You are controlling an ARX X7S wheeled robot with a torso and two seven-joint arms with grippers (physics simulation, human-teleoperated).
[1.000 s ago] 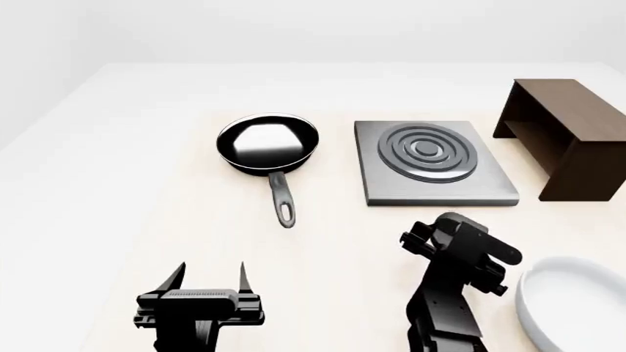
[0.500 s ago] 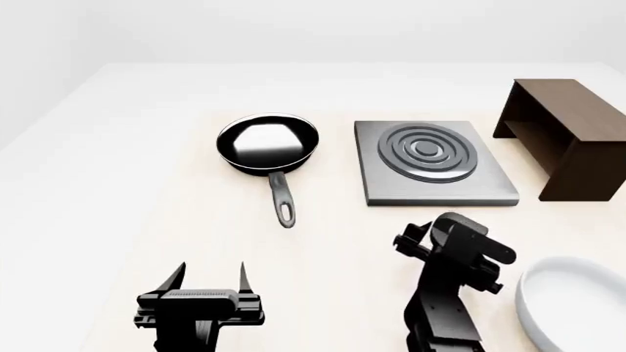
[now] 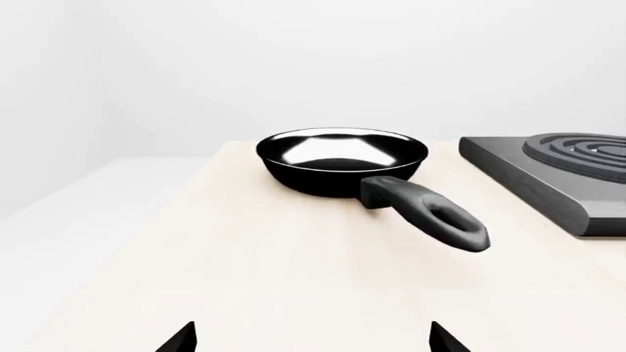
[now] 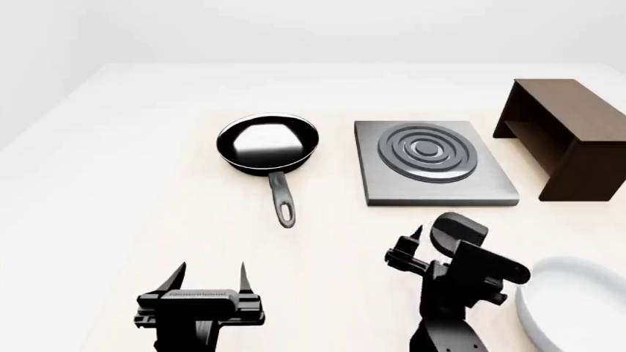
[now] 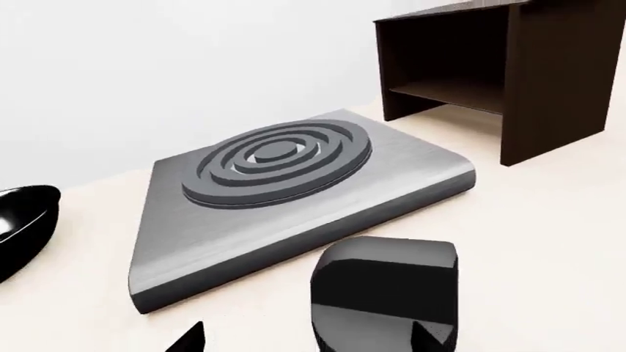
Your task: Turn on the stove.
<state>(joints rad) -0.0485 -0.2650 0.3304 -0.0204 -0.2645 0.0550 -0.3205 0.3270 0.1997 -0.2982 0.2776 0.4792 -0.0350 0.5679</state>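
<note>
The knob [image 5: 386, 301] is seen just ahead of the right gripper [image 4: 411, 249], stove [image 4: 430, 163] beyond. Its jaws are spread, nothing held. The left gripper [image 4: 210, 275], also spread, is farther off.

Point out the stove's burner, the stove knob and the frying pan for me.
burner [image 4: 427, 151], head view, centre of the dark concentric rings.
stove knob [image 5: 383, 299], right wrist view, front face of the black knob.
frying pan [image 4: 267, 142], head view, inside of the bowl.
</note>
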